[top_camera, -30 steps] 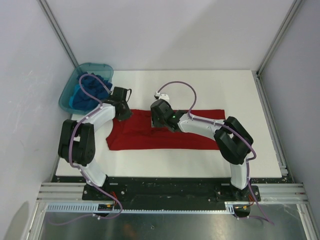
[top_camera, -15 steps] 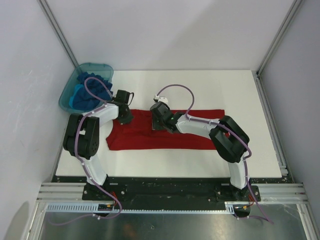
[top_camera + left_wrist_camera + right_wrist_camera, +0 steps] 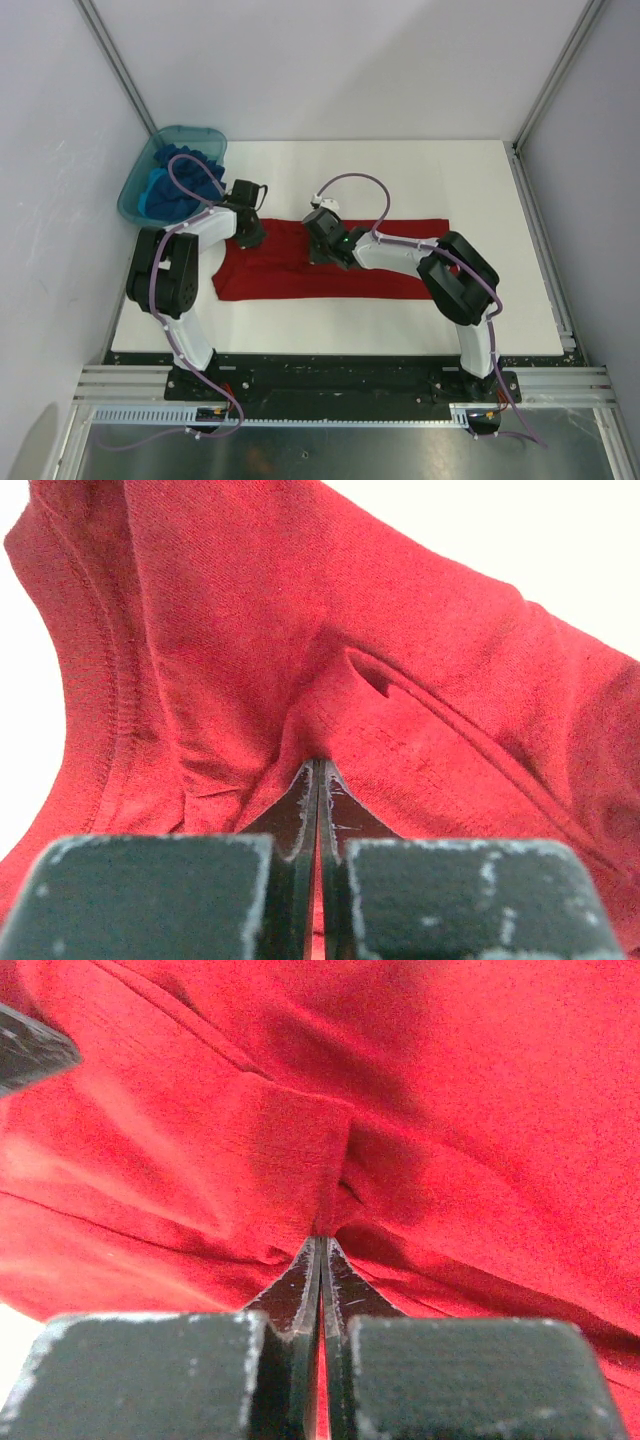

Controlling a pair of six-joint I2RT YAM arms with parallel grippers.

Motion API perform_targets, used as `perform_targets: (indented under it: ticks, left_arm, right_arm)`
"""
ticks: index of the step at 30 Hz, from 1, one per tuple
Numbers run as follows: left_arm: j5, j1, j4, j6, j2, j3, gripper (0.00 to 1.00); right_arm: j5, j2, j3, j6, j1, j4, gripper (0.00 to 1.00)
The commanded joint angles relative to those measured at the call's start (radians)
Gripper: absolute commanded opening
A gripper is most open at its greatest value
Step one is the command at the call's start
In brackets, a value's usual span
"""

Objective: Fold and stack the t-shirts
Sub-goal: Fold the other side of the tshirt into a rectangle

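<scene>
Left arm's elbow (image 3: 163,272) has swung inward; left end effector (image 3: 318,770) and right end effector (image 3: 320,1245) each clamp the big bright-red cloth t-shirt (image 3: 300,285), spread on the white tabletop (image 3: 420,180). Thin pinches, so fabric could slip mid-fold.

The big t-shirt (image 3: 330,280) lies flat across the middle of the table (image 3: 420,180). The tub (image 3: 135,190) sits at the back left corner, behind the big t-shirt, with the other t-shirts (image 3: 185,175) piled in it. The left gripper (image 3: 246,238) sits on the big t-shirt's back left corner, and the right gripper (image 3: 316,250) sits on its middle.
</scene>
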Motion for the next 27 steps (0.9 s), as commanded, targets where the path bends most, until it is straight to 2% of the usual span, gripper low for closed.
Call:
perform_targets:
  ticks: [1,12,17,19,23,27]
  left_arm:
    - [-0.044,0.014,0.014,-0.002,0.004,-0.014,0.0]
    - [-0.033,0.025,0.014,0.008,0.008,-0.009,0.0]
    - [-0.005,0.025,0.014,0.028,-0.033,-0.005,0.03]
    - [0.012,0.024,0.013,0.031,-0.06,-0.008,0.05]
    - [0.048,0.02,0.012,0.035,-0.12,-0.013,0.13]
    - [0.074,-0.017,0.013,0.026,-0.188,-0.021,0.2]
  right_arm:
    - [0.026,-0.054,-0.053,0.01,0.001,0.009,0.0]
    - [0.005,-0.102,-0.142,0.018,-0.004,0.044,0.01]
    - [0.006,-0.183,-0.143,-0.007,-0.009,0.052,0.23]
    - [0.007,-0.212,-0.141,-0.021,-0.015,0.057,0.29]
    - [0.017,-0.226,-0.138,-0.04,-0.04,0.051,0.32]
    - [0.035,-0.234,-0.143,-0.036,-0.11,-0.024,0.32]
